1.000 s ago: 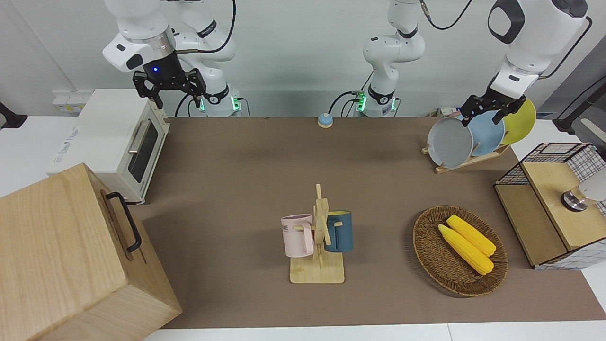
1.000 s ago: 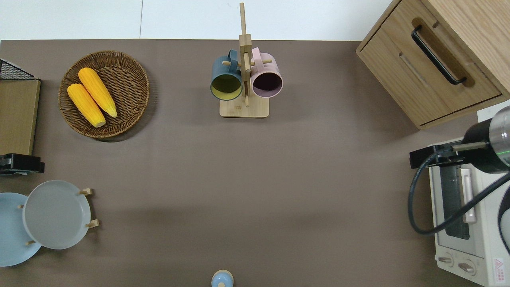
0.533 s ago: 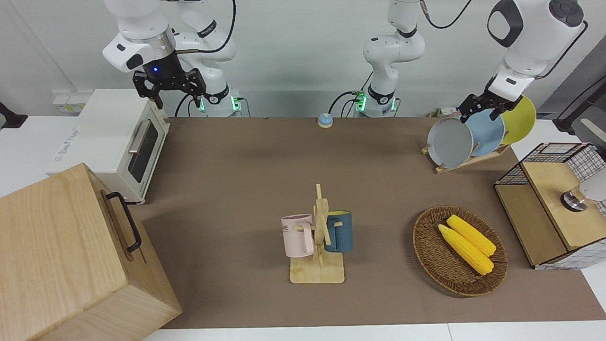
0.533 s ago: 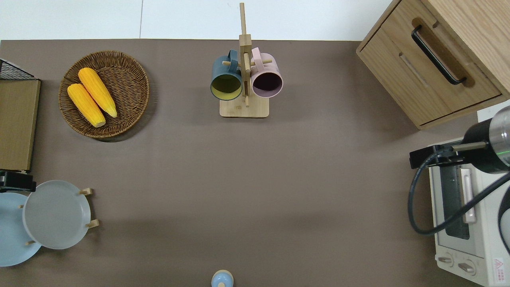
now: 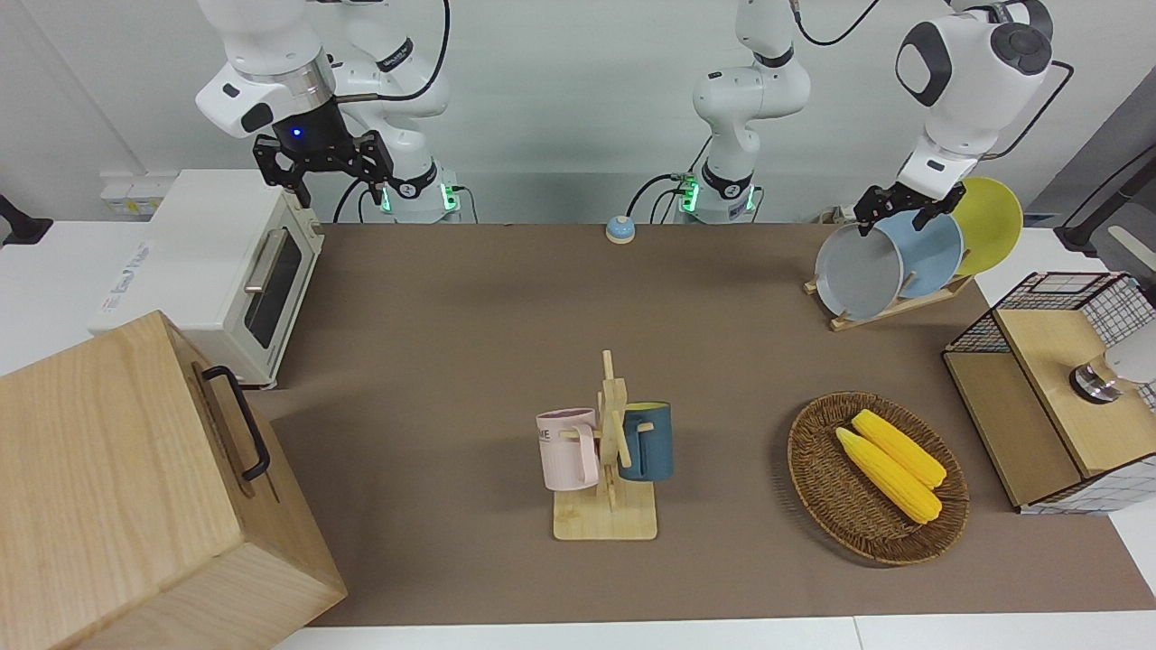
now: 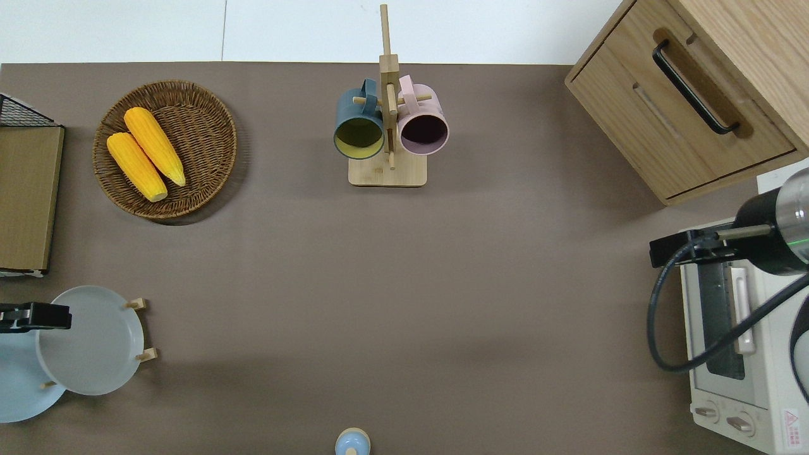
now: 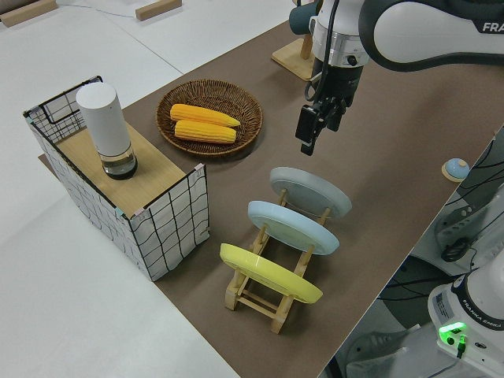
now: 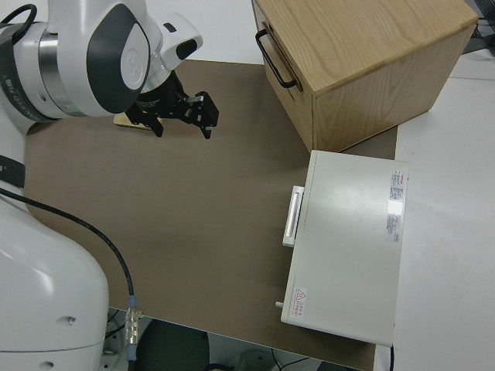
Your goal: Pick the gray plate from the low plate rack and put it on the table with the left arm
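Left black two-finger end effector (image 5: 896, 213) hangs over top rim of round light blue-gray matte plate (image 5: 858, 271), fingers spread, gripping nothing; likely lined up to straddle rim for lift

Gray plate stands slanted in slot of small light-wood slatted rack (image 7: 272, 283) nearest table centre, deeper sky-blue plate (image 7: 293, 227) and yellow plate (image 7: 269, 273) in next slots; pegs keep rims exposed for top grasp

Brown matte table (image 6: 404, 272) has bare area beside rack toward centre, suitable for set-down

Right arm parked, its end effector (image 5: 323, 168) spread

Readable writing: "FRA" on left arm shell, "FRANKA ROBOTICS" on base
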Controlling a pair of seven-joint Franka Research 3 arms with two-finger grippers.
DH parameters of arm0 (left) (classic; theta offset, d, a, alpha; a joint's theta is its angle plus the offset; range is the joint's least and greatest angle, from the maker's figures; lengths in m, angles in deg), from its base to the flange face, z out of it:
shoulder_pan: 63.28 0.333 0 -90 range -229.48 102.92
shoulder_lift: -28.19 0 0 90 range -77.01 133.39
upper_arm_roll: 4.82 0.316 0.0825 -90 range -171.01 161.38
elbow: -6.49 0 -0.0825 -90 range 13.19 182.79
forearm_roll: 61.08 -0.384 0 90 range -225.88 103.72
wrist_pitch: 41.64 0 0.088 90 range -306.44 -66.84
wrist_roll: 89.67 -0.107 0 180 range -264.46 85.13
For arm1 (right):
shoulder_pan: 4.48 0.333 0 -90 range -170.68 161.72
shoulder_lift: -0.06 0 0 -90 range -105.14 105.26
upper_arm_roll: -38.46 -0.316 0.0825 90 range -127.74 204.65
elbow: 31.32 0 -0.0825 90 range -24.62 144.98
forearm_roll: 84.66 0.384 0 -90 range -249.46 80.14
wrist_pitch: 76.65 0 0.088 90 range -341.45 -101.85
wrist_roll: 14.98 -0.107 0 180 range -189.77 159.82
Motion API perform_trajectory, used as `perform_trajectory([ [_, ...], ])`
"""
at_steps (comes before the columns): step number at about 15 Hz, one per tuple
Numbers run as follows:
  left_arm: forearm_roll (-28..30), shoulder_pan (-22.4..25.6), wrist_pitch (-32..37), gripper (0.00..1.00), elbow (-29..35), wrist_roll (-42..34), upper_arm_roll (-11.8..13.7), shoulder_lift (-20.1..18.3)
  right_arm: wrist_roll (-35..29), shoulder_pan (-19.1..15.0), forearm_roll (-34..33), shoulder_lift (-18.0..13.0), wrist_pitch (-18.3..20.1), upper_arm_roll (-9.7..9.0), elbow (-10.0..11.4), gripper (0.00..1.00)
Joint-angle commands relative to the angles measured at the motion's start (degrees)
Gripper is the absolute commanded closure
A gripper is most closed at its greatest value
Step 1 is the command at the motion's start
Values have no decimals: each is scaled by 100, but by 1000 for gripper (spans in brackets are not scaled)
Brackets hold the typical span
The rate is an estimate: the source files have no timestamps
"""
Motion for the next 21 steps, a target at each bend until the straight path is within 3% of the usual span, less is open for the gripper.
perform_trajectory([
  [1,-115,223,-574,0,633,-97,-20,-306,-1,-41,43,-14,83,-38,-35,13],
  [13,-124,470,-1831,0,1811,-150,-20,-455,-1,-41,43,-14,83,-29,-35,11],
  [18,-132,470,-1911,9,1864,-159,-20,-464,-1,-41,43,-14,83,-29,-35,11],
  [19,-132,470,-1911,15,1864,-150,-20,-464,-1,-41,43,-14,83,-38,-35,11],
  [21,-141,478,-1920,121,1873,-159,-20,-464,-1,-41,43,-14,83,-38,-35,11],
])
